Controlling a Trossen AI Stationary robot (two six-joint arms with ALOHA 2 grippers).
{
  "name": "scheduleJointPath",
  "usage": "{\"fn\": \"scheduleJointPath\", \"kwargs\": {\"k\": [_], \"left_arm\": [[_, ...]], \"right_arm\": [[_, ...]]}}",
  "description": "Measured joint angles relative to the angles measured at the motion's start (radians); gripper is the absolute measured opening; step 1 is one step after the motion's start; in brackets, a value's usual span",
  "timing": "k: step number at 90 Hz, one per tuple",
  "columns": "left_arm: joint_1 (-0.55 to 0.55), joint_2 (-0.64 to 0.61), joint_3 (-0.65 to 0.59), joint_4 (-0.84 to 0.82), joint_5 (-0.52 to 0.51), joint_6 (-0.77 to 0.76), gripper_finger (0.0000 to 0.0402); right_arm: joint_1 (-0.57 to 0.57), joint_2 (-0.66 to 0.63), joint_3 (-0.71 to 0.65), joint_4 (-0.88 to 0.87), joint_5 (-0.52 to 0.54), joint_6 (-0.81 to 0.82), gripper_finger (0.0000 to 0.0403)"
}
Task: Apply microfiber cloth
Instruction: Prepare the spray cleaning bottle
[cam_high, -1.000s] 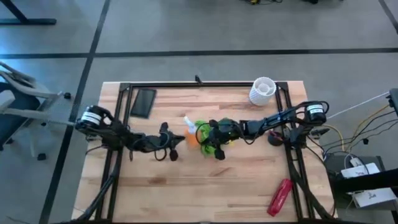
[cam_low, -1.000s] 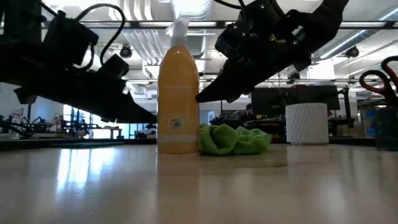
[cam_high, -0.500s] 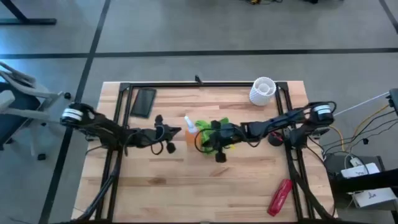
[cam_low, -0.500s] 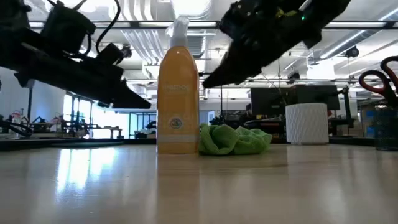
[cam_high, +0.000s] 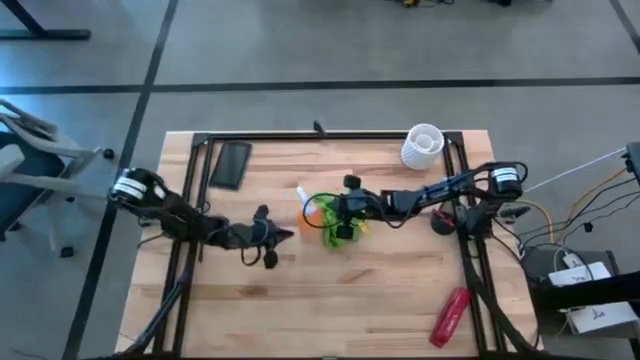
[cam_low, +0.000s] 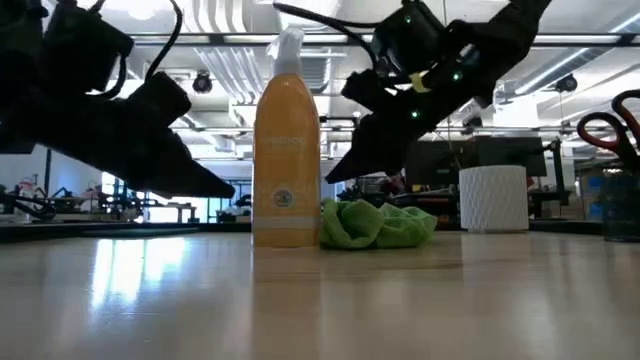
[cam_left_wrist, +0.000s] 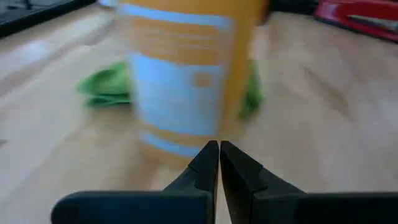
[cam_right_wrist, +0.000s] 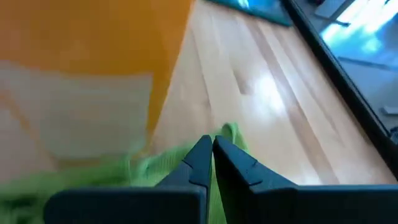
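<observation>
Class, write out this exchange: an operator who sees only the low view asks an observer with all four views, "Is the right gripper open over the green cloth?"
Observer: No. The right wrist view shows the right gripper shut, with its tips together, just over the microfiber cloth.
Operator: And the left gripper?
Observer: The left gripper is shut too. It holds nothing and points at the orange spray bottle.
Operator: Is anything on the table that I cannot see?
Observer: Yes. In the high view a dark flat device lies near the table corner at the picture's upper left, apart from the cloth.
</observation>
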Motion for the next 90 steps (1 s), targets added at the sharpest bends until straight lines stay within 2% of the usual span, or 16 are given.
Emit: {"fn": "scheduleJointPath", "kwargs": {"k": [20, 35, 46, 67, 76, 90], "left_arm": [[-0.001, 0.186, 0.104, 0.127, -0.005, 0.005, 0.0], [0.005, 0.22, 0.106, 0.135, -0.02, -0.016, 0.0], [0.007, 0.171, 0.05, 0.129, -0.038, -0.038, 0.0], [0.013, -0.015, -0.087, 0.098, -0.146, -0.019, 0.0], [0.013, -0.11, -0.147, 0.077, -0.126, -0.018, 0.0], [0.009, -0.247, -0.167, 0.085, -0.055, 0.03, 0.0008]], "right_arm": [[0.017, 0.027, 0.037, 0.001, -0.053, 0.016, 0.0002], [0.048, 0.027, 0.043, -0.025, -0.053, 0.03, 0.0002], [0.073, 0.025, 0.043, -0.048, -0.05, 0.062, 0.0002], [0.137, 0.024, 0.046, -0.05, -0.076, 0.081, 0.0002], [0.152, 0.013, 0.046, -0.072, -0.071, 0.085, 0.0002], [0.157, -0.068, 0.048, -0.179, -0.062, 0.107, 0.0002]]}}
